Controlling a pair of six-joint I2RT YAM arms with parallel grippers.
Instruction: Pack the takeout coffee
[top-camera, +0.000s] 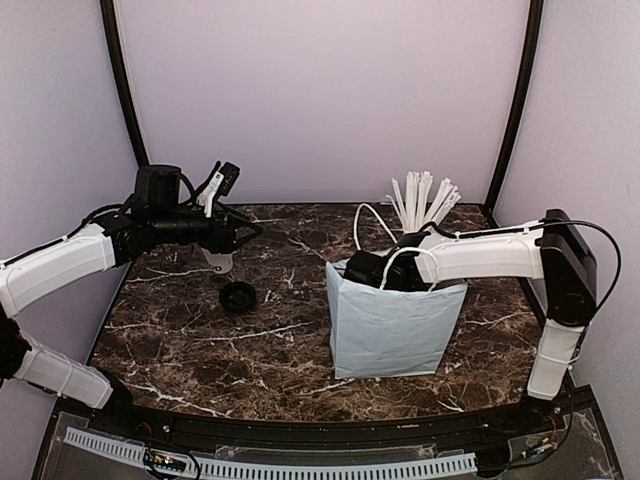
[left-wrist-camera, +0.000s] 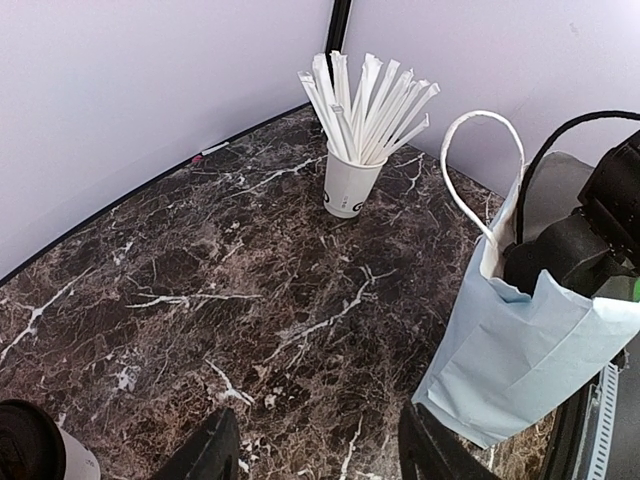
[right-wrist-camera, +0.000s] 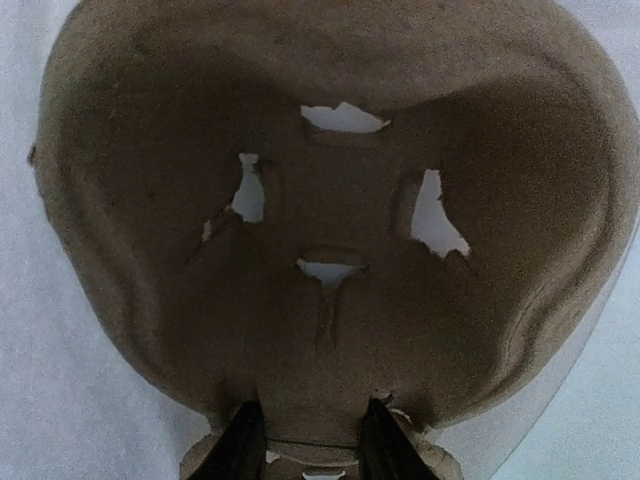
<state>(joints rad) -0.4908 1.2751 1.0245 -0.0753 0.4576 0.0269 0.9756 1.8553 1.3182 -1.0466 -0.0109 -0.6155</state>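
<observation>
L gripper (left-wrist-camera: 320, 448) hangs open over the marble table (top-camera: 190, 350), nothing btwn its fingers. The takeout coffee (top-camera: 238, 296) stands on the table left of the white paper bag (top-camera: 395, 330), apart from it and off to one side of L's fingers. I can only see its black lid and a sliver of white wall. R gripper (right-wrist-camera: 312, 445) is down inside the bag, at the narrow middle of the brown pulp carrier (right-wrist-camera: 330, 200). The stick cup (left-wrist-camera: 350, 188) at the back has dark print, too small to read.
</observation>
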